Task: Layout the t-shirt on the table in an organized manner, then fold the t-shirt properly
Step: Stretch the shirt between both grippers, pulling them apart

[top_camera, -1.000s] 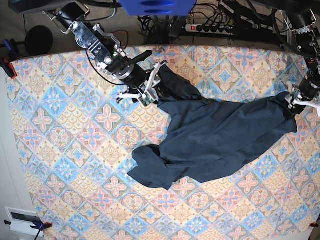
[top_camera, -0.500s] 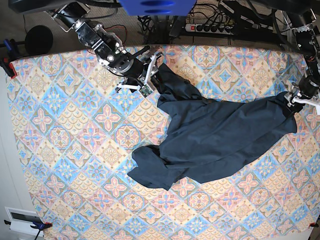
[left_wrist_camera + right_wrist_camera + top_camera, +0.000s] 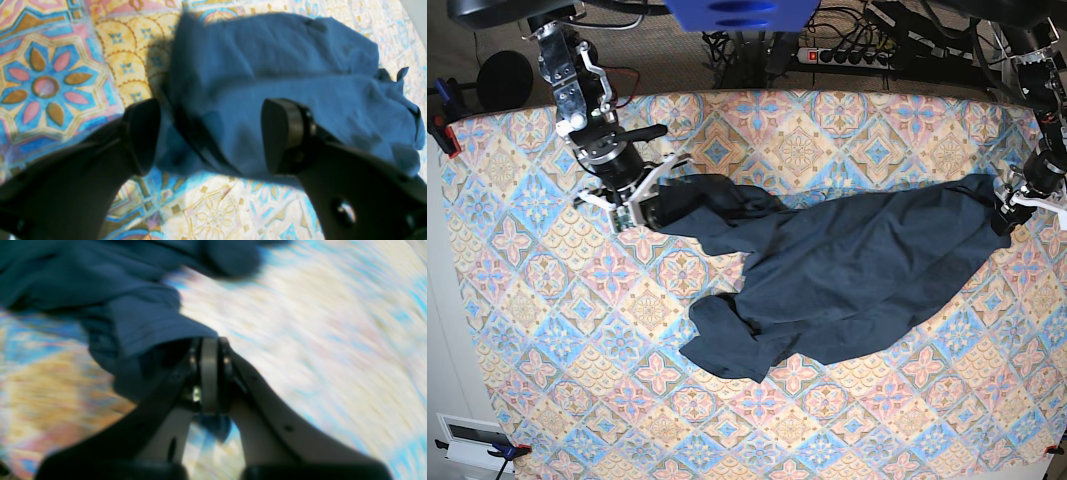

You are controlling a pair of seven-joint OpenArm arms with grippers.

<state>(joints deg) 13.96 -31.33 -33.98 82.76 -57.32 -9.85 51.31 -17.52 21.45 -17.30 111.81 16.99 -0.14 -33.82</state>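
The navy t-shirt (image 3: 847, 270) lies crumpled and stretched left to right on the patterned table (image 3: 527, 300). My right gripper (image 3: 649, 208), on the left in the base view, is shut on the shirt's left end. The blurred right wrist view shows the gripper (image 3: 209, 346) pinching a hemmed fold of the shirt (image 3: 133, 323). My left gripper (image 3: 1010, 205) is at the shirt's right end near the table's right edge. In the left wrist view the gripper (image 3: 211, 136) is open, with the shirt's edge (image 3: 267, 60) lying between its fingers (image 3: 283, 136).
A power strip (image 3: 847, 55) and cables lie behind the table's far edge. A black round object (image 3: 505, 80) stands at the far left corner. A red clamp (image 3: 439, 130) grips the left edge. A white box (image 3: 467, 440) sits at the bottom left.
My right gripper has pulled its end of the shirt to the left and a little nearer, drawing the shirt out wider. The left arm has stayed in place.
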